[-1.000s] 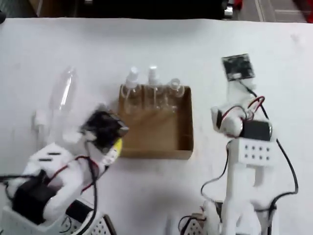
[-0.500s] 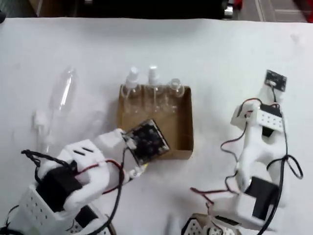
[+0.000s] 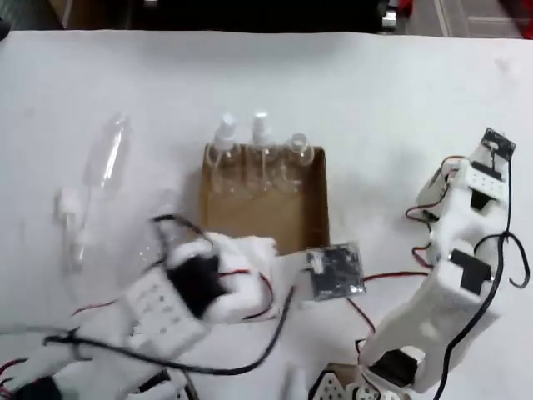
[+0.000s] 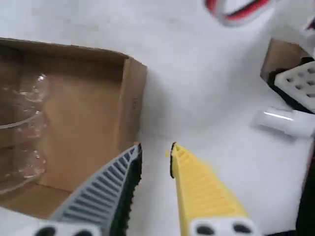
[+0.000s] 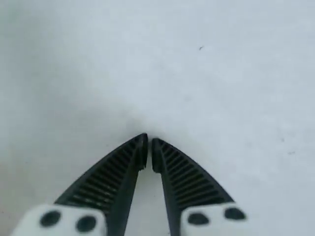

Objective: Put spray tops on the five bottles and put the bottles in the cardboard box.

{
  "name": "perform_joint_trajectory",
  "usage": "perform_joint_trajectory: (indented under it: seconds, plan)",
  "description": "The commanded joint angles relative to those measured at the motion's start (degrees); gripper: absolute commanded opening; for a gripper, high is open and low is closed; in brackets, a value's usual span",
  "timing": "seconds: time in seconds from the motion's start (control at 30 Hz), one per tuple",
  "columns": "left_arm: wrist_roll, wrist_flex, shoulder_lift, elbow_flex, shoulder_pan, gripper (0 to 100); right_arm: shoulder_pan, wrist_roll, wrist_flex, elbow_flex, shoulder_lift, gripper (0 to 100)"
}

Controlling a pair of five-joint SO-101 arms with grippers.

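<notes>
Left end effector (image 4: 155, 152) swung to cardboard box (image 4: 130, 98) near-right corner, slightly spread, empty; right end effector (image 5: 148, 145) pressed together. Next: pinch lying bottle (image 3: 107, 154) mid-body.

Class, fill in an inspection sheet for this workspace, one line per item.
Surface: white table.
Job's things: box holds three bottles along its far wall, two with spray tops; two more bottles lie left of it, loose tops nearby.
Clutter: nothing seen.
Grippers: left gripper open, empty, by the box's corner; right gripper shut over bare table.
Cables: red and black wires looped above the table.
Surroundings: dark strip beyond the table.
</notes>
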Motion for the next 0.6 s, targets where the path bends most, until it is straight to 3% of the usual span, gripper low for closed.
perform_joint_trajectory:
  seconds: [0.0,0.3,0.57]
  plan:
    - [-0.18,-0.62,1.45,-0.35,2.59,10,3.91,-5.1,3.91,-10.2,6.2,2.5]
    - [0.0,3.16,1.54,-0.26,11.3,10,5.58,-7.56,16.31,-29.89,21.23,2.5]
    - [0.0,3.87,1.54,0.35,12.09,10,5.85,-7.91,23.69,-41.32,29.05,2.5]
